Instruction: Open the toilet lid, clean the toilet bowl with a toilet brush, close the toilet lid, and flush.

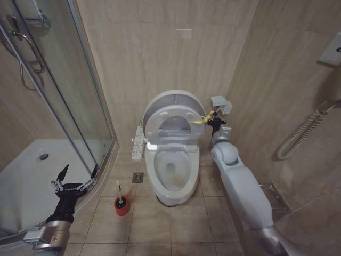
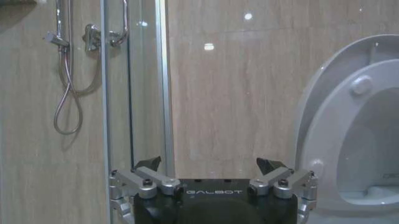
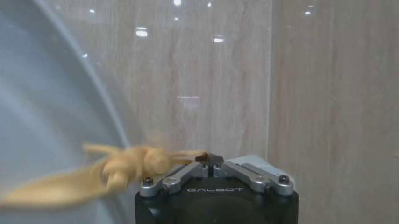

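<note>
Toilet lid (image 1: 171,104) stands partly raised in front of the beige tiled wall (image 1: 160,53), with the white seat ring (image 1: 173,120) also lifted and leaning on it. A small yellow strap (image 1: 199,119) hangs at the edge of the lid on the robot's right side. The right hand (image 1: 213,120) is at this strap, at the end of the long grey arm that reaches forward along the right side of the toilet. In the right wrist view the right hand (image 3: 210,159) has its fingers pressed together on the end of the yellow strap (image 3: 128,163), so it is clenched on the strap, and the curved edge of the lid (image 3: 37,116) is just beside it.

Below the lid, the toilet bowl (image 1: 171,170) is uncovered, and its inside is visible down to the bottom.

The toilet brush (image 1: 120,198) stands upright in its small red cup on the floor (image 1: 176,229), near the bowl on the robot's left, with the thin white handle pointing up. It is apart from both hands.

The left hand (image 1: 74,178) hovers low on the left, near the glass shower door (image 1: 58,96) and apart from the brush. Its fingers are spread wide and they grasp nothing. The left wrist view shows the same released left hand (image 2: 210,164) with the partly raised lid (image 2: 324,93) beyond it to one side.
</note>
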Tool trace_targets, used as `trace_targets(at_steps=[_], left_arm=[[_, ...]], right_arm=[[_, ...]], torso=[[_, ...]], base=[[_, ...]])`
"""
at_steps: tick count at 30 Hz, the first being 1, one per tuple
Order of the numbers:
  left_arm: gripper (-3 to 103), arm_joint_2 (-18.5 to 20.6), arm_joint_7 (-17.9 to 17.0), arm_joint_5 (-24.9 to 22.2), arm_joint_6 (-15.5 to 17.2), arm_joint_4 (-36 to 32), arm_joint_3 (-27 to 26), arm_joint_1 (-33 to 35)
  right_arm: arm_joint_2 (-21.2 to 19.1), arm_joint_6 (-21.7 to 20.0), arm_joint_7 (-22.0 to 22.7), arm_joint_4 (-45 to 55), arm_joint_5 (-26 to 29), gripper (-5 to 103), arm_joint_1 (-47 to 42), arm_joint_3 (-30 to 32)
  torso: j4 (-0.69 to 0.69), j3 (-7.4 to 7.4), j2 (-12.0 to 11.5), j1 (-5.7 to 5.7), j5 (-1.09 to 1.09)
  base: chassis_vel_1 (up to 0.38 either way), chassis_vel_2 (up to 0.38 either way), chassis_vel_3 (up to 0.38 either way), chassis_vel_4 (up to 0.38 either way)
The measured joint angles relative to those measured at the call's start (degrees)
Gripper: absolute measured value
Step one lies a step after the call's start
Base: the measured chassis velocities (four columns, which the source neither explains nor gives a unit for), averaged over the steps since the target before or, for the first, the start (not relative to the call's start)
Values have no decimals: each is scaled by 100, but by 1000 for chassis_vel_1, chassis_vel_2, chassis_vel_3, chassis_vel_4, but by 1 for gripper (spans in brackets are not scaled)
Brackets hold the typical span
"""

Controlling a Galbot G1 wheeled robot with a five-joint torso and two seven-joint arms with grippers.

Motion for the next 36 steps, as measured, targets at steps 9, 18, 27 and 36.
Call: trace_targets(at_steps=[9, 18, 27, 36], left_arm=[[100, 0, 0, 0, 0, 0, 0, 0], [100, 0, 0, 0, 0, 0, 0, 1], [100, 0, 0, 0, 0, 0, 0, 0], [100, 0, 0, 0, 0, 0, 0, 1]], right_arm=[[123, 117, -40, -820, -86, 0, 751, -223], [163, 204, -122, -1520, -157, 0, 1485, -457], [167, 243, -142, -2038, -163, 0, 1870, -626], [343, 353, -172, -2566, -330, 0, 2139, -673]], torso=[[-1, 0, 0, 0, -1], [2, 0, 0, 0, 0], [1, 0, 0, 0, 0], [0, 0, 0, 0, 0]], base=[[0, 0, 0, 0], [0, 0, 0, 0], [0, 0, 0, 0], [0, 0, 0, 0]])
